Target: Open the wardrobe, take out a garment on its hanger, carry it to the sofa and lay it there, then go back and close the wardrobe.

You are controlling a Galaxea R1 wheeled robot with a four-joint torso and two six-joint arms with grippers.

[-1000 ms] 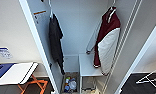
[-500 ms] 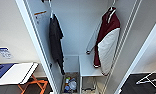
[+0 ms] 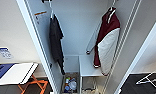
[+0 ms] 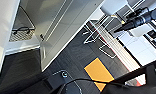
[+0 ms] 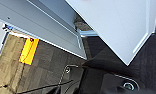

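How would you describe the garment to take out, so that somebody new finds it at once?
Look into the open white wardrobe. Two garments hang there; take the one on the right, the maroon jacket with a white sleeve, on a thin white hanger. Its neighbour on the left is a plain dark shirt.

A dark shirt hangs at upper left; below it a bin of bottles. A white worktop on orange legs stands lower left.
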